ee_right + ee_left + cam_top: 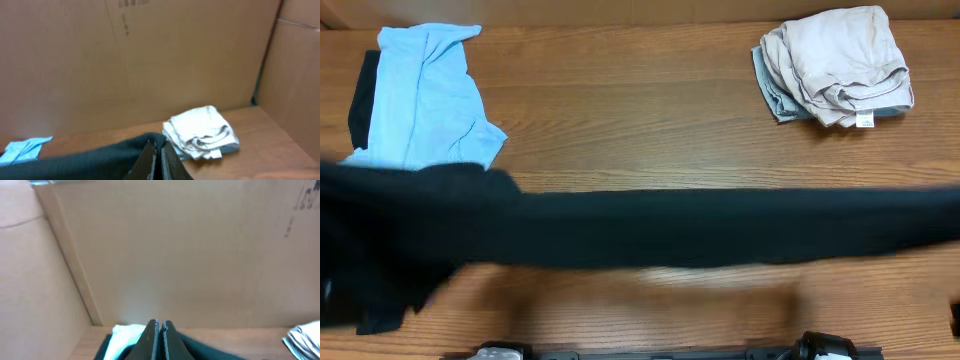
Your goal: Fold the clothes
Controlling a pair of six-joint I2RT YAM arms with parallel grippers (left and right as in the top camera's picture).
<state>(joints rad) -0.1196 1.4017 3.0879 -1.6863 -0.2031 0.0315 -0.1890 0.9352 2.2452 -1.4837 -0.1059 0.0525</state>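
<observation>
Overhead: black shirt (700, 228) pulled taut in front of beige pile (835, 65) to flatten it; left hand (160, 326), right hand (156, 145) clamped shut on its ends.

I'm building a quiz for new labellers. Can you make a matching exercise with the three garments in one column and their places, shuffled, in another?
Things:
1. black shirt
2. blue tee
3. beige pile

Places:
A. far right, bunched up
B. pulled out long from left to right, nearest the robot
C. far left, spread loosely

Pairs: 1-B, 2-C, 3-A
</observation>
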